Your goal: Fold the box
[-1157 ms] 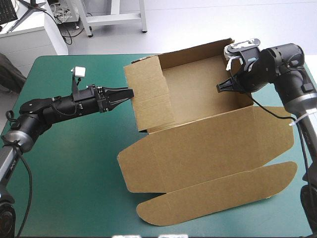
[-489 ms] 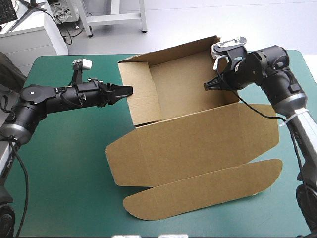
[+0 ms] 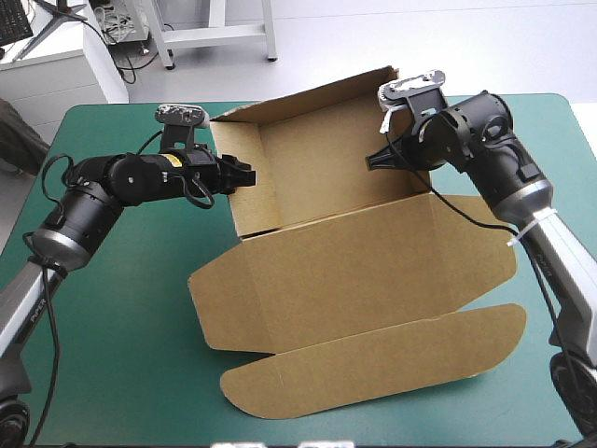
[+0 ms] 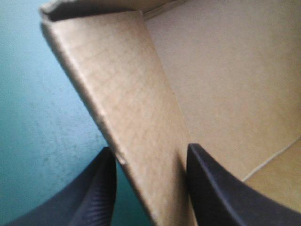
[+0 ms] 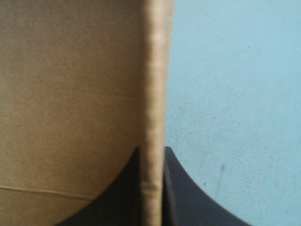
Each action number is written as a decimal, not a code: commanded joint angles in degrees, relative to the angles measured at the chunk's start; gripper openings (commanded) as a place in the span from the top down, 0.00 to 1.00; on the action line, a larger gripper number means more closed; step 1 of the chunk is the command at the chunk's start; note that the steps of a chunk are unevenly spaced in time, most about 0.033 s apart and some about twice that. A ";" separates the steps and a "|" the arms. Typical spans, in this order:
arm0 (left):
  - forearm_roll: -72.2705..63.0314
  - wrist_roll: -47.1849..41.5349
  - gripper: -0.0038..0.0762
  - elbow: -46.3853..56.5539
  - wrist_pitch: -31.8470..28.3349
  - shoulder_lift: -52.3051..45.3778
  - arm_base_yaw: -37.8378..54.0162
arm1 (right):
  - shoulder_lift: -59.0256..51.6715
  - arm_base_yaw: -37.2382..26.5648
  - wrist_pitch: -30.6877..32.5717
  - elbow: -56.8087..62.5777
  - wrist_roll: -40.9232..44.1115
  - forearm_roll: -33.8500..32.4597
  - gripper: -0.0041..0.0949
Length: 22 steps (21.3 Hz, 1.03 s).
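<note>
The brown box (image 3: 345,271) stands as an open tray with its back and side walls raised. Its front panel and rounded lid flap (image 3: 373,359) lie flat toward the table's near edge. My left gripper (image 3: 244,175) is at the left side wall. In the left wrist view the black fingers (image 4: 106,188) straddle that wall (image 4: 127,94), partly open around it. My right gripper (image 3: 373,161) is at the right wall's upper edge. In the right wrist view that gripper (image 5: 153,188) is nearly shut on the thin board edge (image 5: 155,70).
The teal-green cover (image 3: 112,355) shows bare on the near left side and along the right edge (image 3: 560,121). The box takes up the table's middle and far part, with its back wall close to the far edge.
The box has slid left and turned slightly, with the right gripper moving left along with it. The left wrist has rolled and now straddles the left wall instead of pointing at it.
</note>
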 commanded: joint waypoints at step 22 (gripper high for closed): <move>25.64 -23.56 0.96 -12.39 6.79 20.14 -6.11 | 18.08 -1.92 -7.13 -1.97 2.77 16.89 0.97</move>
